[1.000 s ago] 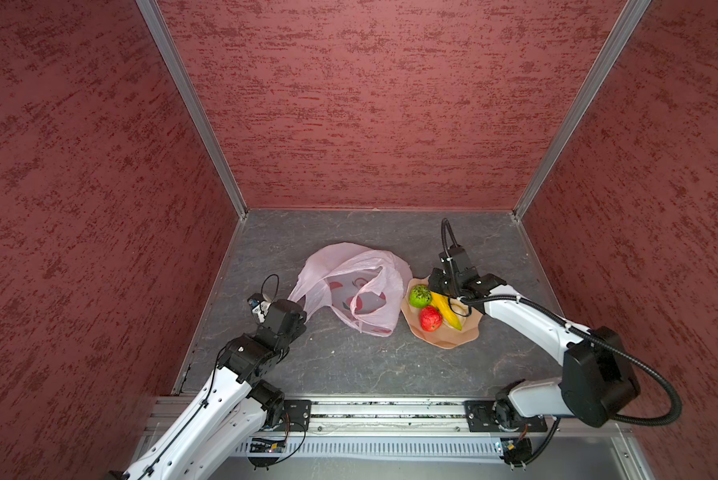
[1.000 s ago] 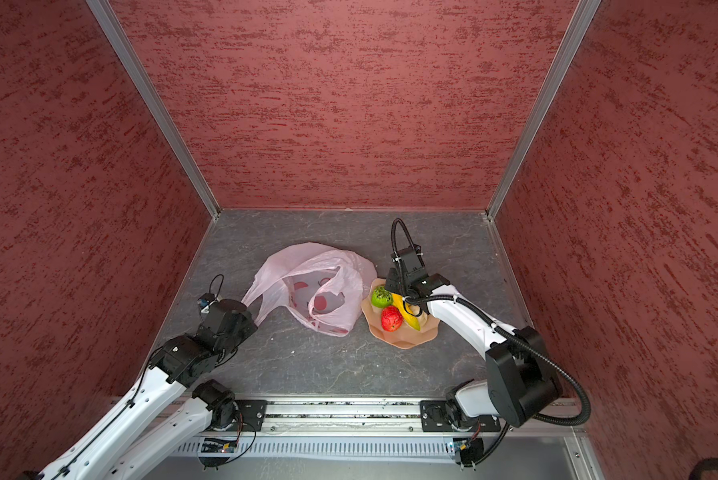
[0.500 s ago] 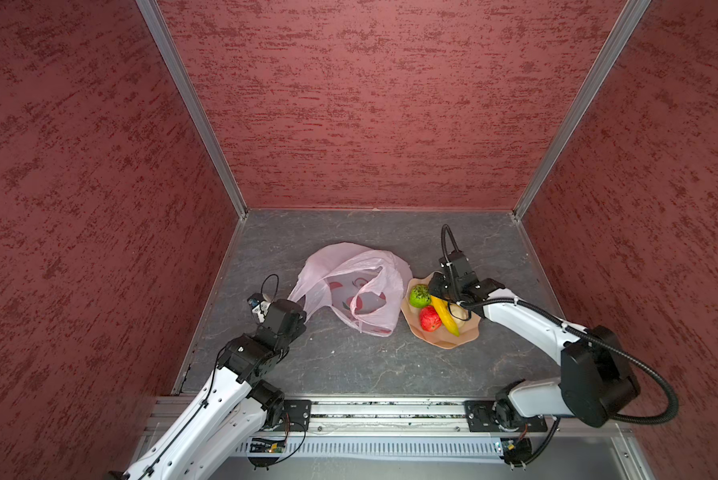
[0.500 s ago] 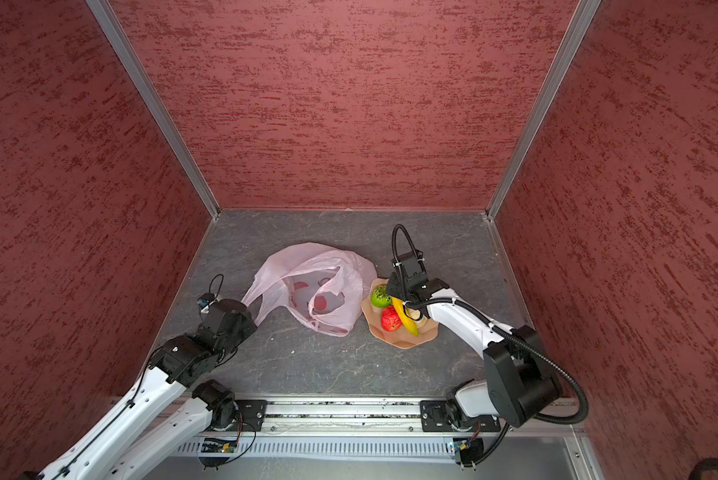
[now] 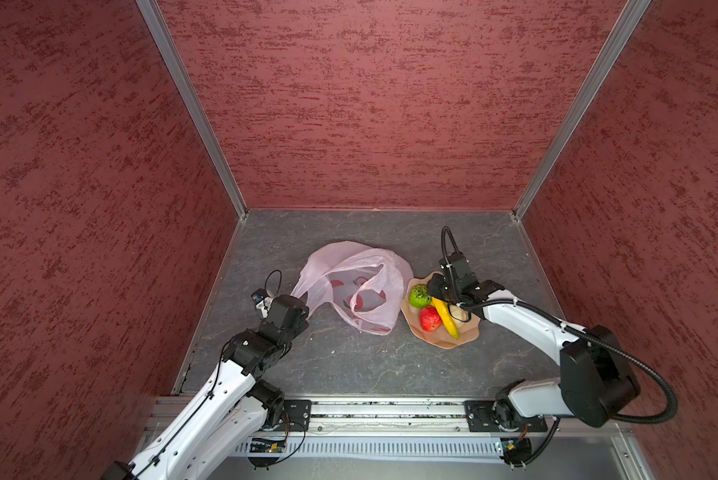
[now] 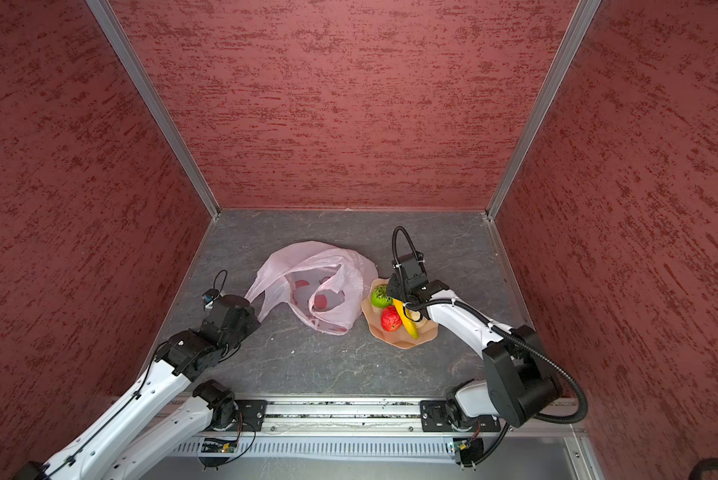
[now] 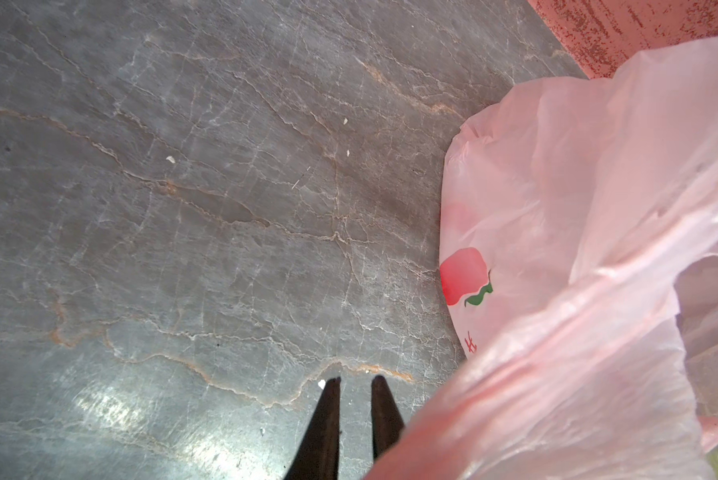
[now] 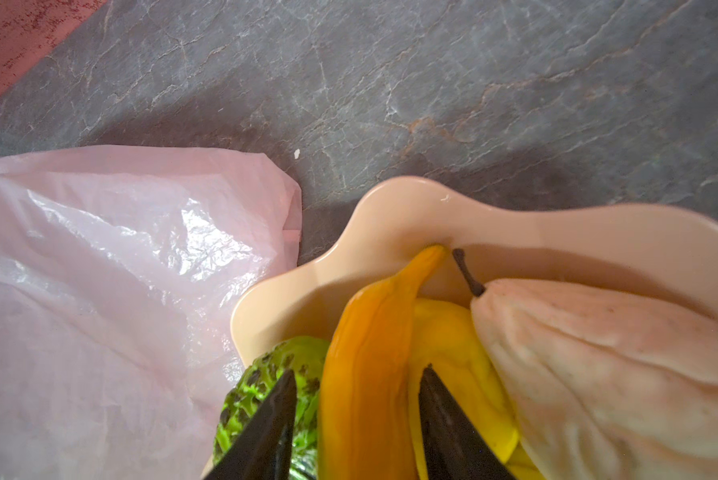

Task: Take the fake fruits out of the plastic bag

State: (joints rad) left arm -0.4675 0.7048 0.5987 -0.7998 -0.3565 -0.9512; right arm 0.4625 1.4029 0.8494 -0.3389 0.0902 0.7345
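Observation:
The pink plastic bag (image 5: 357,270) lies slack at mid-table, and one loop handle is pulled taut to my left gripper (image 5: 303,305). That gripper (image 7: 356,379) is shut, with its bare tips a sliver apart and the bag (image 7: 577,249) draped over one finger. The fake fruits sit in a peach bowl (image 5: 444,343): green ball (image 5: 419,296), red ball (image 5: 430,318), banana (image 5: 446,318) and a pale lump (image 5: 459,311). My right gripper (image 8: 359,370) stands open astride the banana (image 8: 370,332), beside the green ball (image 8: 266,374), a yellow fruit (image 8: 453,345) and the pale fruit (image 8: 598,353).
Red textured walls close in the grey stone-patterned table (image 5: 349,365) on three sides. The bowl (image 6: 403,343) touches the bag's right side. A metal rail (image 5: 390,415) with both arm bases runs along the front edge.
My right gripper's jaws have spread apart around the banana, which now lies loose in the bowl. The left arm and the bag have not moved.

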